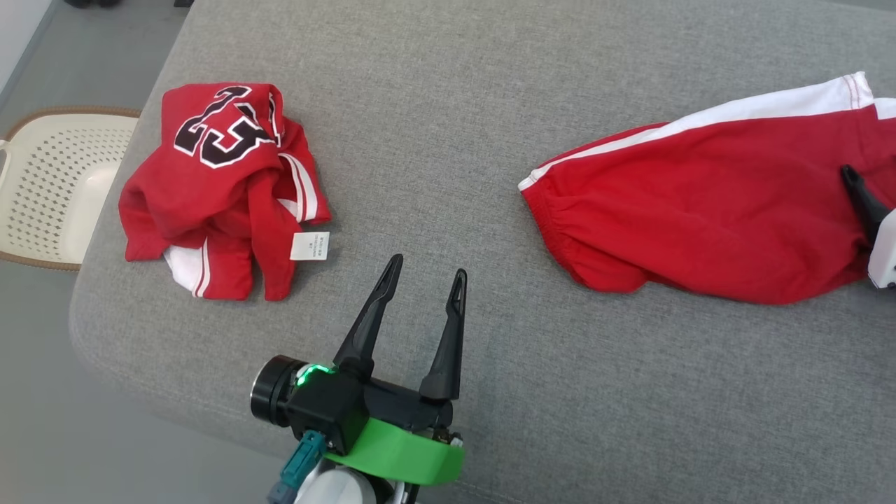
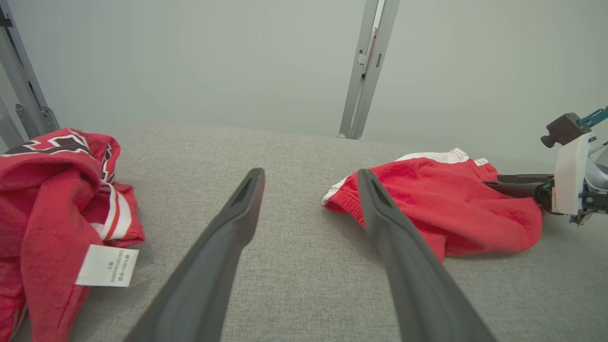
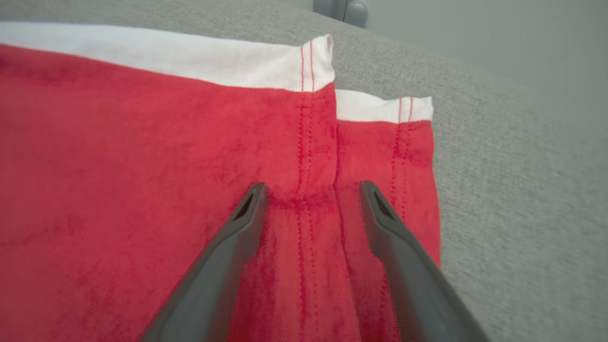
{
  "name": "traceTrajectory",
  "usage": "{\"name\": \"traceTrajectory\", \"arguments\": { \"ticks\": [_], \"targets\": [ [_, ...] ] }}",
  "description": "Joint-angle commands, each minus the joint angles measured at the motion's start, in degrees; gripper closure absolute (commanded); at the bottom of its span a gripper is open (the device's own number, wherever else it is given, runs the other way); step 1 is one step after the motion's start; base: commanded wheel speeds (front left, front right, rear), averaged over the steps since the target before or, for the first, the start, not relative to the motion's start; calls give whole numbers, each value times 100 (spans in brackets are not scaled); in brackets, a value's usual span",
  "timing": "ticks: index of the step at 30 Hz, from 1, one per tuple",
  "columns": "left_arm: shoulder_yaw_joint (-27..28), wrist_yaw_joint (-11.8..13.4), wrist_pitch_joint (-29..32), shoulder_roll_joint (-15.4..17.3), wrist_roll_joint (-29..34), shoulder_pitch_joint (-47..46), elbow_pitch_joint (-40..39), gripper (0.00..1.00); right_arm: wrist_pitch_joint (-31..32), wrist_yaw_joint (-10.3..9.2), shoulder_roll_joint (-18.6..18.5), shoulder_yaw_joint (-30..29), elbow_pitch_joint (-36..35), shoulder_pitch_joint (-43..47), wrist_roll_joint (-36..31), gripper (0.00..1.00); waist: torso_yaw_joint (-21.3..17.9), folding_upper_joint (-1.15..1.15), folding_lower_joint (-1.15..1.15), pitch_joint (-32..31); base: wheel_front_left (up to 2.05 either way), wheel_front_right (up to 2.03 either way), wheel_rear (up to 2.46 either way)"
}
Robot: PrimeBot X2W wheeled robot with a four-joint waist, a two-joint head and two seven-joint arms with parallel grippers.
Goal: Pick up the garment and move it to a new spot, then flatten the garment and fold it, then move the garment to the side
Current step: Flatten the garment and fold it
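A red garment, shorts with a white side stripe (image 1: 707, 210), lies spread on the right of the grey cushioned surface (image 1: 434, 105). My right gripper (image 1: 855, 183) is open low over its hem end. In the right wrist view its fingers (image 3: 312, 187) straddle the centre seam of the red fabric (image 3: 118, 166), gripping nothing. My left gripper (image 1: 427, 269) hovers open and empty over bare cushion in the middle front, between the shorts (image 2: 427, 199) and a crumpled red jersey (image 1: 224, 182) with a black-and-white number and a white label. Its fingers (image 2: 308, 175) point toward the far wall.
A cream perforated basket (image 1: 56, 182) sits on the floor off the cushion's left edge. The cushion's rounded corner lies at the front left. A grey metal post (image 2: 365, 66) stands behind the surface. The right arm's wrist (image 2: 570, 175) shows beyond the shorts.
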Motion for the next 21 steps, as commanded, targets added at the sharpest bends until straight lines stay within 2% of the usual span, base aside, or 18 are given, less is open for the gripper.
{"name": "traceTrajectory", "arguments": {
  "ticks": [1, 2, 5, 13, 21],
  "targets": [
    [-12, 35, -1, -9, -24, 76, -21, 0, -16, 0, 62, 44, 77, -60, -3, 25, 117, 0, 0, 118, 0, 0, 0],
    [-17, 50, -1, -9, -41, 72, -20, 0, -11, 0, 80, 77, 119, -47, 15, 55, 113, 0, 0, 124, 0, 0, 0],
    [-17, 92, -1, -9, -18, 29, 18, 0, -33, -1, 148, 206, 224, -65, 43, 100, 67, 0, 0, 133, 0, 0, 0],
    [60, 83, -2, -7, 121, 2, 77, 0, -418, -6, 71, 215, 425, -296, -90, 100, -216, 0, 0, 46, 0, 0, 0],
    [59, 43, -2, -7, 162, -17, 167, 0, -486, -5, -67, -8, 702, -285, -128, 100, -462, 0, 0, 1, 0, 0, 0]
  ]
}}
